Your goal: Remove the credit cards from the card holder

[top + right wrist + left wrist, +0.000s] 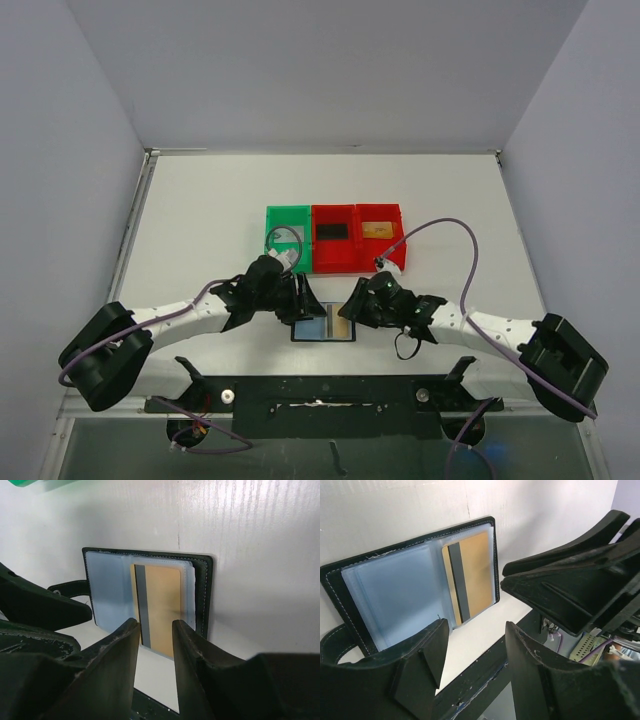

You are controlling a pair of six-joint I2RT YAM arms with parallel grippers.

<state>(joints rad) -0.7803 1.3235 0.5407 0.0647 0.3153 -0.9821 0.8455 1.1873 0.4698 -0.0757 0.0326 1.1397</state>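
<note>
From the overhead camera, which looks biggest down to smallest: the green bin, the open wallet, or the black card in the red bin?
1. the green bin, only narrowly: the wallet looks close to it and its ends are partly hidden.
2. the wallet
3. the black card, clearly smallest.

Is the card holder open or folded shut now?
Open: the card holder lies spread flat on the table, both pocket pages showing, a gold card in one.
</note>
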